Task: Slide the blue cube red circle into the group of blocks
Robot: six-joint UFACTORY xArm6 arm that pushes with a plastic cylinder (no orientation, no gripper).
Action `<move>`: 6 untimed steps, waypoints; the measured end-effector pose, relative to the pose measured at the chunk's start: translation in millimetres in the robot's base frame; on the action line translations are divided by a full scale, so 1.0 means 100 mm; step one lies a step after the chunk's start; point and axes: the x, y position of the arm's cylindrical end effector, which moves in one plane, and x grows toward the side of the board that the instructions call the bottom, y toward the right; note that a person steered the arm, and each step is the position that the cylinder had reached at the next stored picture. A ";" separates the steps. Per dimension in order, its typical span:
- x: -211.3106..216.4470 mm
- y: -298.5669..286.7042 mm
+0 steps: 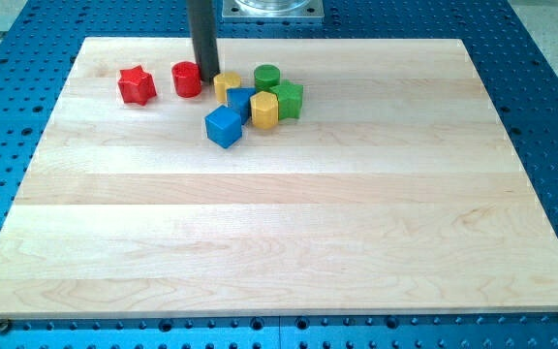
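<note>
Eight blocks sit on the tabletop (289,223): two red, a star (136,85) and a cylinder (186,79); two yellow (226,85) (264,110); two green (267,77) (290,99); two blue (225,126) (241,99). One rod ends in one tip (204,79).

Blue cube (224,127), red circle (186,79)

A pale wooden board (279,223) is laid on a blue perforated table (550,116). Coloured blocks are grouped near the board's top edge, with a red star-shaped block (137,85) set apart at the left.

blue cube (225,127) touching group, red circle (186,79) beside
</note>
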 end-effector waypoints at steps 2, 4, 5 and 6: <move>0.48 -0.21; 0.95 -0.06; 0.95 0.21; 0.95 0.31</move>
